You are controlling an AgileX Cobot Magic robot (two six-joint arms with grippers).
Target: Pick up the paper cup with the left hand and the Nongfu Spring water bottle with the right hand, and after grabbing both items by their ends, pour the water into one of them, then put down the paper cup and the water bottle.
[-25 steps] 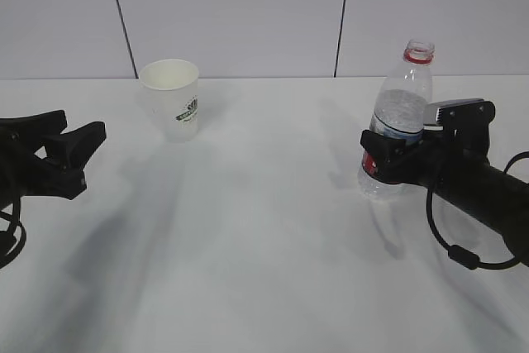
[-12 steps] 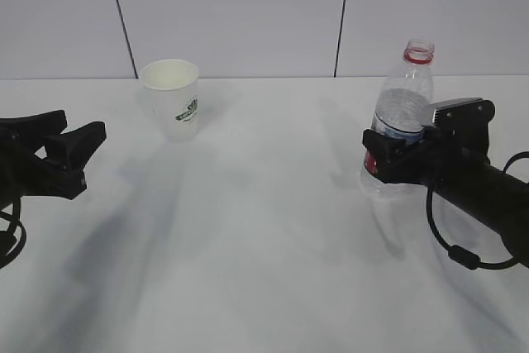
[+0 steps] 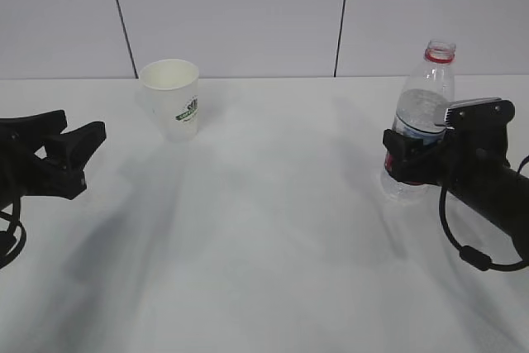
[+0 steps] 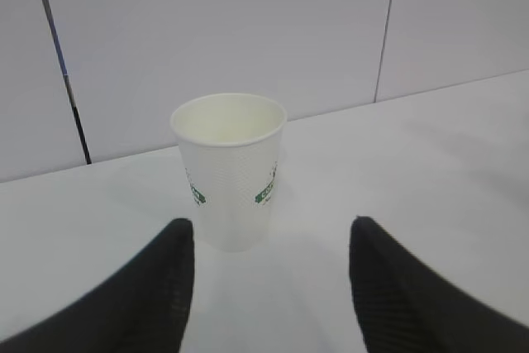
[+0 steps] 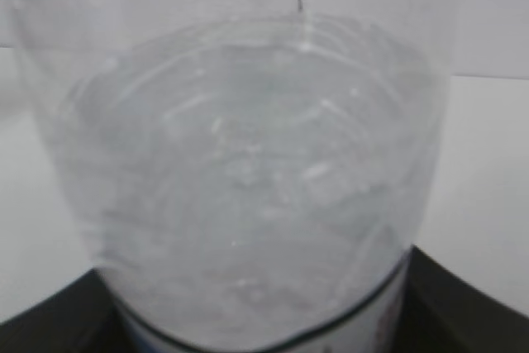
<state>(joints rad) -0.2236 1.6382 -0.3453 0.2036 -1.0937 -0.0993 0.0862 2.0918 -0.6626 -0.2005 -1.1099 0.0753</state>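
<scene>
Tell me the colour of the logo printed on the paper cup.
Green, on the white paper cup; the left wrist view shows it best.

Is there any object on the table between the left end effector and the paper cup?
No. In the left wrist view, only bare white table lies between the open left end effector and the upright paper cup. The exterior view shows the same.

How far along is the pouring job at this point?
Done: the right gripper is closed round the bottle, cap off. In hand: nothing more; the left gripper is open, short of the cup. Left: grasp the cup, pour, set both down.
</scene>
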